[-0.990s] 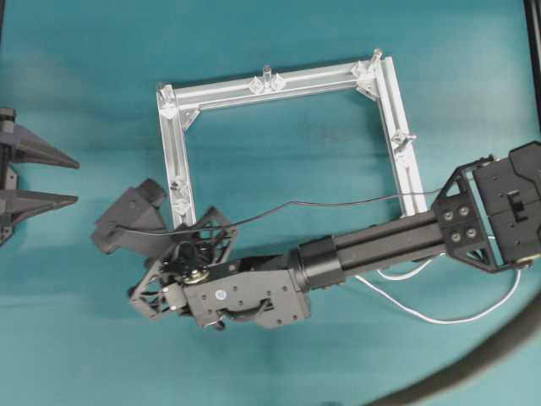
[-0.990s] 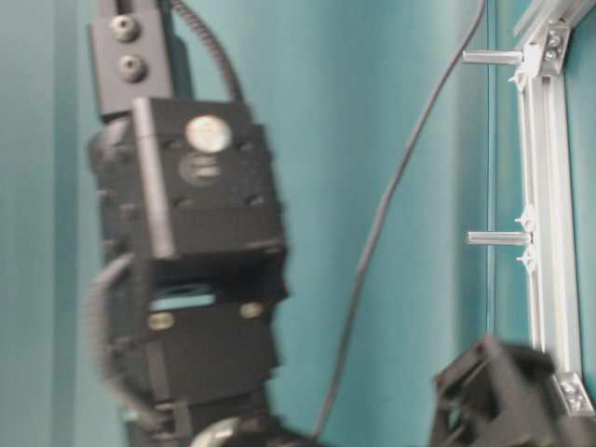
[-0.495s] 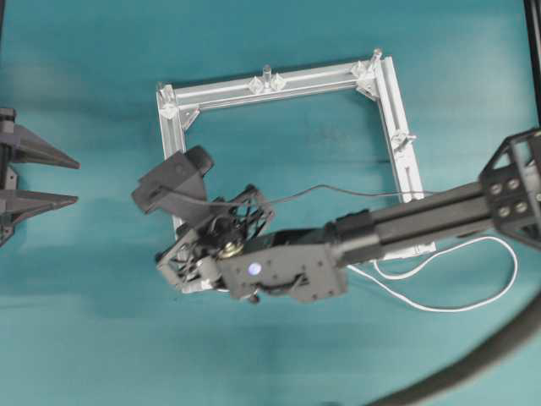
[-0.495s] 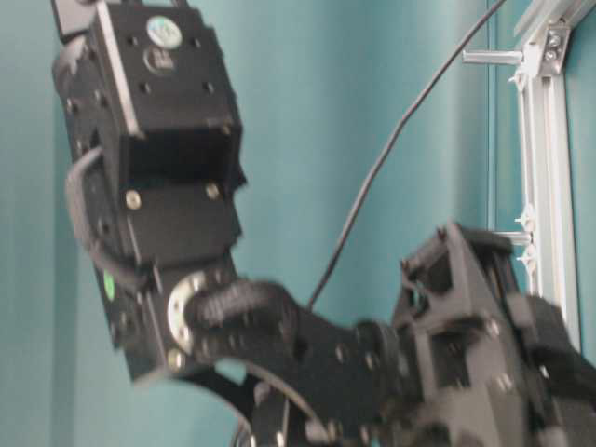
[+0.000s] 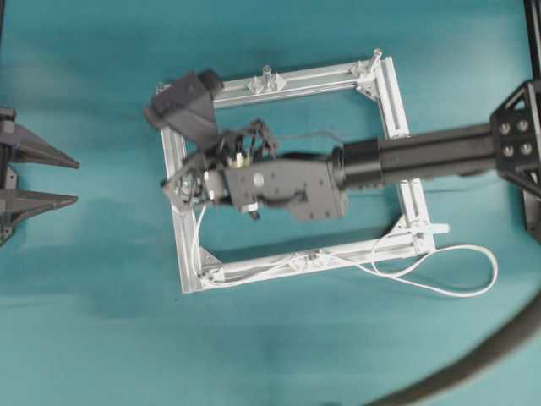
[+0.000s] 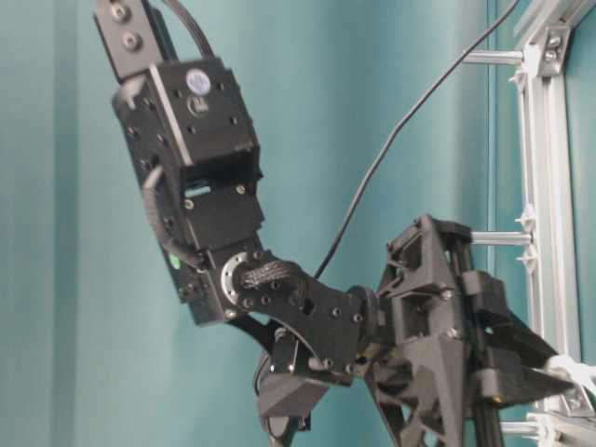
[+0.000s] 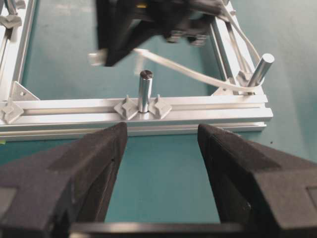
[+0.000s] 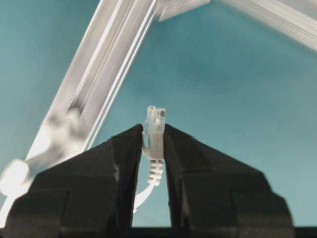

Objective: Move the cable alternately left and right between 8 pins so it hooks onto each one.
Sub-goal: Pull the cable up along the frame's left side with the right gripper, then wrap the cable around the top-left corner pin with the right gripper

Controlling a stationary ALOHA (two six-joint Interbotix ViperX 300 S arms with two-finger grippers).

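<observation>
The square silver frame [image 5: 401, 161] lies mid-table with short pins [image 5: 266, 74] standing on its bars. The white cable [image 5: 461, 275] loops at the right, runs along the near bar, rounds the lower-left corner and rises to my right gripper [image 5: 176, 184] over the left bar. That gripper [image 8: 154, 130] is shut on the cable's pale plug [image 8: 155, 119], which sticks out past the fingertips. My left gripper [image 5: 76, 181] sits at the table's left edge, open and holding nothing. In the left wrist view the open left gripper [image 7: 162, 131] faces a pin [image 7: 144, 91], with the cable [image 7: 198, 74] behind it.
A thick dark hose [image 5: 473, 368] curves across the lower right corner. The right arm [image 5: 423, 152] spans the frame from the right. A thin black robot wire [image 6: 400, 149] hangs beside the arm. Teal table [image 5: 101, 338] surrounds the frame.
My right gripper, holding the plug, has swung from outside the frame's lower-left corner up along the left bar, drawing the cable round that corner. The left gripper has stayed put.
</observation>
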